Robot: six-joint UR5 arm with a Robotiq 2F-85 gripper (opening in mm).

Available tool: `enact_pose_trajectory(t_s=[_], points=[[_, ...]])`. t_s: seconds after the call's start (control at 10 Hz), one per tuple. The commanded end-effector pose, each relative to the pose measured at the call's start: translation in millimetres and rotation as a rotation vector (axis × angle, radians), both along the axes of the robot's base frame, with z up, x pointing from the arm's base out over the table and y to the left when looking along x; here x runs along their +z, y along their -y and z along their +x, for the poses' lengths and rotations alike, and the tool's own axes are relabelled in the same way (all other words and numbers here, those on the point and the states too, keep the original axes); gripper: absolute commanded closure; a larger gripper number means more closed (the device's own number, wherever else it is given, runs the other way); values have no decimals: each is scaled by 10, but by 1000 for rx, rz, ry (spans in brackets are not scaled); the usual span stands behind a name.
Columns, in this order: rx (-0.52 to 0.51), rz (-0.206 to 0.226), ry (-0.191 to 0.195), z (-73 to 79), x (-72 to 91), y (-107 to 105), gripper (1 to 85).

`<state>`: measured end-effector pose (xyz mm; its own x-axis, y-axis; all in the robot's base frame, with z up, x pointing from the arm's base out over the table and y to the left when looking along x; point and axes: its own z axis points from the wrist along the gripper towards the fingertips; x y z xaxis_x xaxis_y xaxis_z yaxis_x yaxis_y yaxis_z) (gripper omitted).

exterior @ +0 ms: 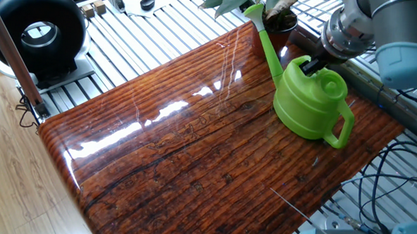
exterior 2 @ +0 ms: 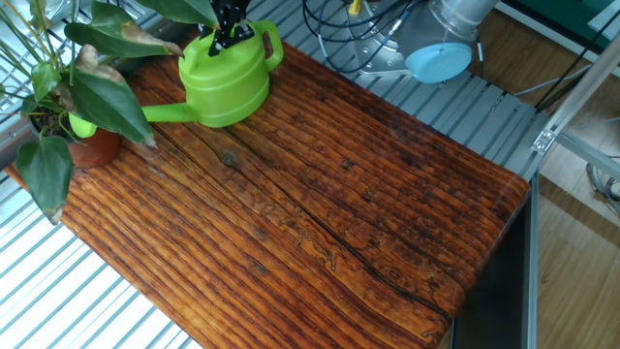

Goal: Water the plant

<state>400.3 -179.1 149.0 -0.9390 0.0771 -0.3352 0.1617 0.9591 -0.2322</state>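
The lime-green watering can (exterior: 309, 100) sits near the table's far right edge, its long spout (exterior: 265, 40) reaching up over the plant (exterior: 278, 15). In the other fixed view the can (exterior 2: 225, 85) points its spout left, toward the broad dark leaves of the plant (exterior 2: 79, 92) in a terracotta pot (exterior 2: 95, 147). My gripper (exterior: 312, 65) comes down on the can's top and is shut on the rim of its top opening. The can still rests on the tabletop.
A round black device (exterior: 36, 30) stands on the slatted frame at the far left. Small items lie beyond the table's back edge (exterior: 146, 3). Cables and a blue robot base (exterior 2: 441, 58) sit off the table's side. The wooden tabletop (exterior: 193, 151) carries nothing but the can and the potted plant.
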Motion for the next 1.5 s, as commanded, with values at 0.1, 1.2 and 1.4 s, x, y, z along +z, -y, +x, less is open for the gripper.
enact_pose_trajectory(t_s=[0.1,1.2,1.4], points=[[-19,55,-49,-105,73,-46,843],[-30,99,-303,-699,313,-127,843],[-19,80,-324,-718,339,-102,843]])
